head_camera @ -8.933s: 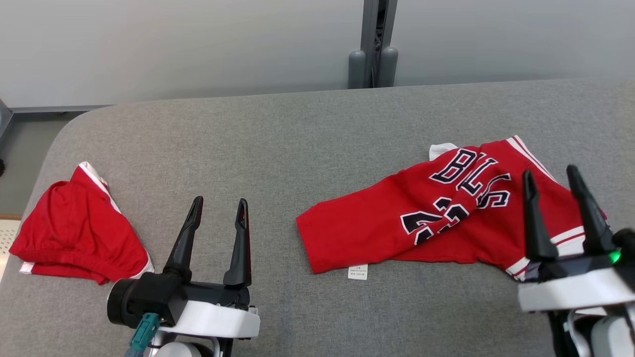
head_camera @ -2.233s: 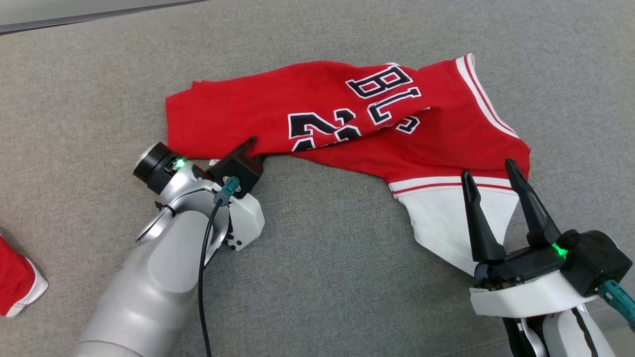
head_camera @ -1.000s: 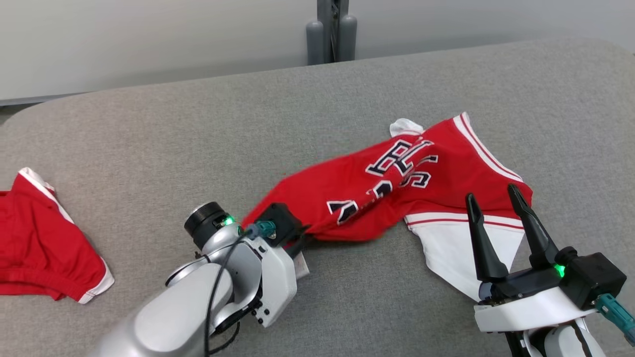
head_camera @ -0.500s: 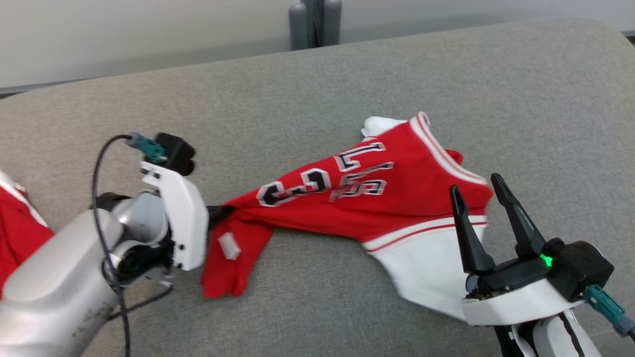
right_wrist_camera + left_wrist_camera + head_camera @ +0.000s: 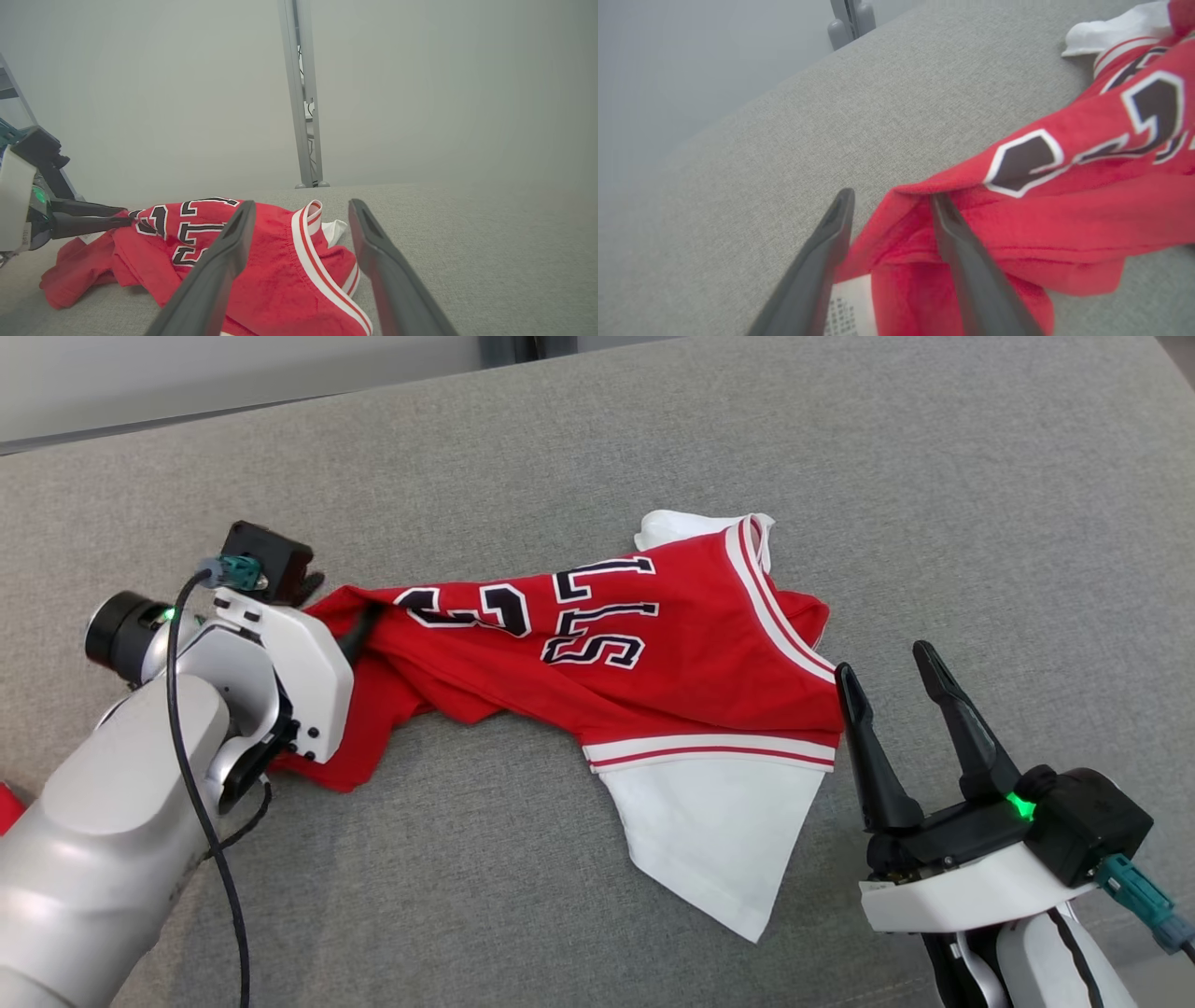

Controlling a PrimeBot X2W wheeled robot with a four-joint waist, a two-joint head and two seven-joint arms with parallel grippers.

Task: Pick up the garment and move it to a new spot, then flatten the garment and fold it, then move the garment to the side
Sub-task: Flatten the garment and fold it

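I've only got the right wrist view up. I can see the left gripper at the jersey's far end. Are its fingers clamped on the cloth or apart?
Observer: Apart. The left wrist view shows the left gripper open, with the folded red edge of the jersey lying between its spread fingers.
Operator: Anything else between them?
Observer: A white label, low down near the fingers' base.
Operator: What lies below my own gripper, out of my frame?
Observer: In the head view, a white panel spreads from the jersey's striped hem toward the robot, beside the open right gripper, on the grey cushion.
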